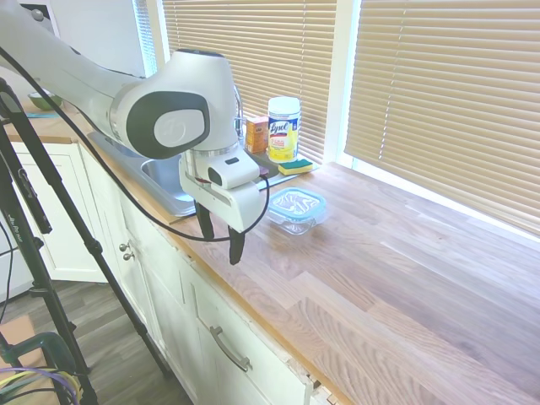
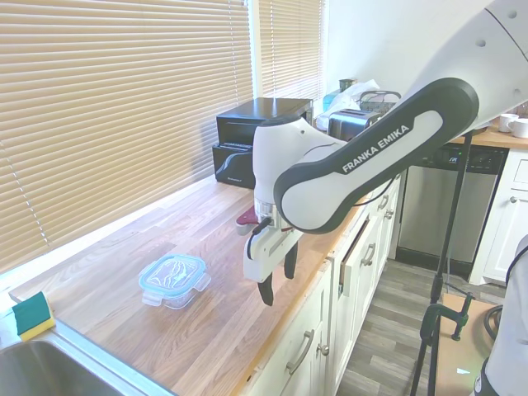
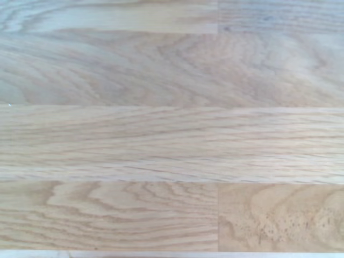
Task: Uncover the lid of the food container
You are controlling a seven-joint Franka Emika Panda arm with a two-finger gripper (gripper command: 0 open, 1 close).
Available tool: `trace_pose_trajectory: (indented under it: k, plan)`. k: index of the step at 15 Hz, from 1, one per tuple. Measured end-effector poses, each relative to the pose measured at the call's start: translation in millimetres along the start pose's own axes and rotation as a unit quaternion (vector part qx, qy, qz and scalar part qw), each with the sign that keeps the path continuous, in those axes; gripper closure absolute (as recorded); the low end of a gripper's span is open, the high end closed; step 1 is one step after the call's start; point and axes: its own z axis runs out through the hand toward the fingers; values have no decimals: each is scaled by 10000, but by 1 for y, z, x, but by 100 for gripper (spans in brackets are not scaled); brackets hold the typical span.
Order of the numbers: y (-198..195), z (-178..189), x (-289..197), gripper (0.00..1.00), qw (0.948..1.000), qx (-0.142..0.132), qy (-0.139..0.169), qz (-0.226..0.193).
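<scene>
Teal-rimmed, the lid is seated on the food container, so the empty, spread-fingered gripper should be centred over one rim edge before being closed.

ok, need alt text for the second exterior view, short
A white robot arm holds its open, empty claw above a wooden countertop, near its front edge. A clear food container with its teal-rimmed lid on sits apart from the claw, toward the blinds; a yellow-green sponge lies beside the sink.

Lid on container, mid-counter — sponge and wipes canister behind, beside sink.
</scene>
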Motion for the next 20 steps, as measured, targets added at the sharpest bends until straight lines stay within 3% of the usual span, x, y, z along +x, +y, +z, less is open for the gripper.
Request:
trace_pose_trajectory:
  k: [6, 11, 15, 20]
  plan:
    - [-14, 6, 30, 0, 9997, 119, 29, 196]
    - [-53, -2, 80, 0, 9975, 349, -227, 578]
    - [-94, -24, 73, 0, 9982, 450, -198, 331]
    - [-152, -42, 24, 0, 9989, 380, 247, -122]
